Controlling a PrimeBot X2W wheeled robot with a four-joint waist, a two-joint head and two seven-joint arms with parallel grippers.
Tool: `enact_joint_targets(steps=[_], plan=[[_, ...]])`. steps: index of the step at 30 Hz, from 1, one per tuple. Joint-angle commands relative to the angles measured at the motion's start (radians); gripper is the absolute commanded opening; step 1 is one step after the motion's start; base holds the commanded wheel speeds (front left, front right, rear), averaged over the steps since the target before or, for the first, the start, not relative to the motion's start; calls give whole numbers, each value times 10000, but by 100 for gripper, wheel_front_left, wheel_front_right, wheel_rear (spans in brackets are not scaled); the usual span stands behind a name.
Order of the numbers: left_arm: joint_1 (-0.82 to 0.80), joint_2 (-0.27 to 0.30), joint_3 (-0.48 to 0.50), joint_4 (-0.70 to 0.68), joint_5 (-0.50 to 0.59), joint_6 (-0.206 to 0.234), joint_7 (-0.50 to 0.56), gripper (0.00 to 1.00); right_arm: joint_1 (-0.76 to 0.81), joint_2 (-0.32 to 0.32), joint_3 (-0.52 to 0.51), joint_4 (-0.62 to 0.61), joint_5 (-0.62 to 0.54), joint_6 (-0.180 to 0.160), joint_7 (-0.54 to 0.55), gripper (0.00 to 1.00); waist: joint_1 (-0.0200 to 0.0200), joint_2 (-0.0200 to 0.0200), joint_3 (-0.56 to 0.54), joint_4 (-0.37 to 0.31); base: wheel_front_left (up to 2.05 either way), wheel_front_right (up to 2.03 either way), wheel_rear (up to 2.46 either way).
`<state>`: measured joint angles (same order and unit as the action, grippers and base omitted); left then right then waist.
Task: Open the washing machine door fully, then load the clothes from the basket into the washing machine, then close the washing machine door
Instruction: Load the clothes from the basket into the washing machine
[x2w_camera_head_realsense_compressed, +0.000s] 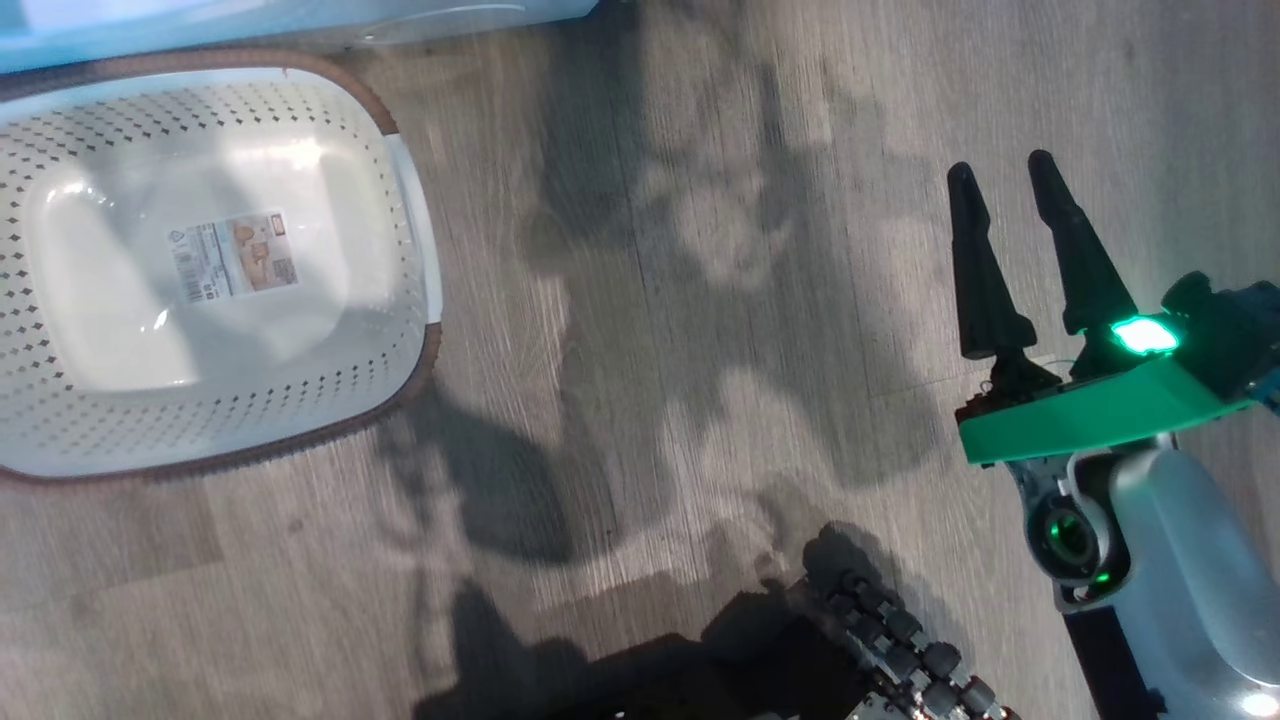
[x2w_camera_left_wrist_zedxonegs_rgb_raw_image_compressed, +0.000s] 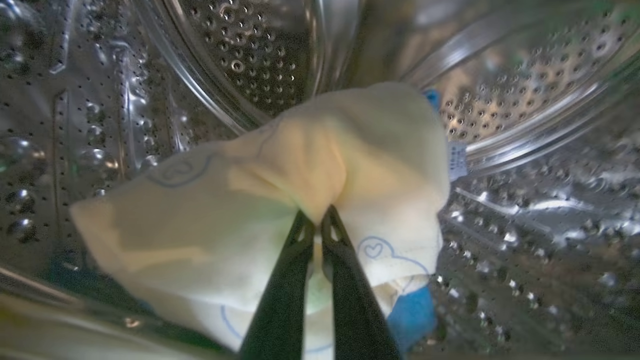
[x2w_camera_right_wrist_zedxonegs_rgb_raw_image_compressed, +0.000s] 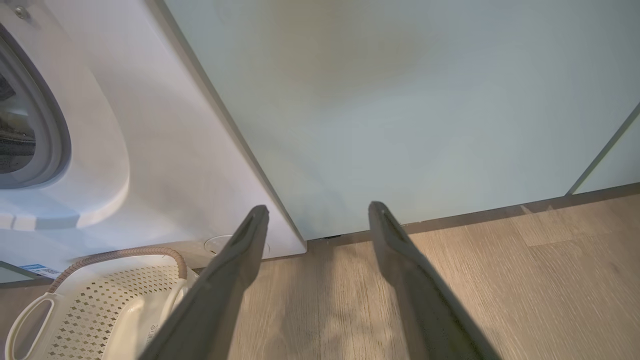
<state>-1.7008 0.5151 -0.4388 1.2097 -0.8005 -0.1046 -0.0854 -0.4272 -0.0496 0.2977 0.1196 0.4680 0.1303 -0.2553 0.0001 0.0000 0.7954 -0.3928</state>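
Note:
Inside the perforated steel drum (x2w_camera_left_wrist_zedxonegs_rgb_raw_image_compressed: 505, 95) of the washing machine (x2w_camera_right_wrist_zedxonegs_rgb_raw_image_compressed: 165, 150), my left gripper (x2w_camera_left_wrist_zedxonegs_rgb_raw_image_compressed: 318, 222) is shut on the clothes (x2w_camera_left_wrist_zedxonegs_rgb_raw_image_compressed: 280, 200), a pale yellow bundle with blue bear outlines and blue trim. On the wooden floor stands the cream basket (x2w_camera_head_realsense_compressed: 215, 265), its base bare but for a label; it also shows low in the right wrist view as the basket (x2w_camera_right_wrist_zedxonegs_rgb_raw_image_compressed: 100, 310), just in front of the machine. My right gripper (x2w_camera_head_realsense_compressed: 1005, 175) hangs open over the floor to the basket's right, nothing between its fingers. The washing machine door is out of view.
A pale teal cabinet (x2w_camera_right_wrist_zedxonegs_rgb_raw_image_compressed: 410, 100) stands right of the washing machine, with a dark plinth along the wooden floor (x2w_camera_head_realsense_compressed: 700, 350). The grey door seal (x2w_camera_right_wrist_zedxonegs_rgb_raw_image_compressed: 55, 125) rings the drum opening. My dark base (x2w_camera_head_realsense_compressed: 880, 650) shows at the bottom of the head view.

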Motion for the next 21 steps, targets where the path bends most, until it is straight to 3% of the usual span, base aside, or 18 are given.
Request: enact_joint_targets(steps=[1, 11, 21], plan=[[-95, 282, -81, -172, 126, -74, 100, 100, 116, -7, 71, -249, 29, 4, -65, 100, -1, 0, -40, 29, 0, 0, 0], [1330, -240, -876, -451, -164, -256, 728, 100, 472, -7, -187, -90, -152, 4, -65, 100, -1, 0, -1219, 494, 0, 0, 0], [4062, -296, -1558, -1602, -722, -259, -203, 100, 1263, -7, -483, 224, -606, 4, -65, 100, -1, 0, -2998, 993, 0, 0, 0]])
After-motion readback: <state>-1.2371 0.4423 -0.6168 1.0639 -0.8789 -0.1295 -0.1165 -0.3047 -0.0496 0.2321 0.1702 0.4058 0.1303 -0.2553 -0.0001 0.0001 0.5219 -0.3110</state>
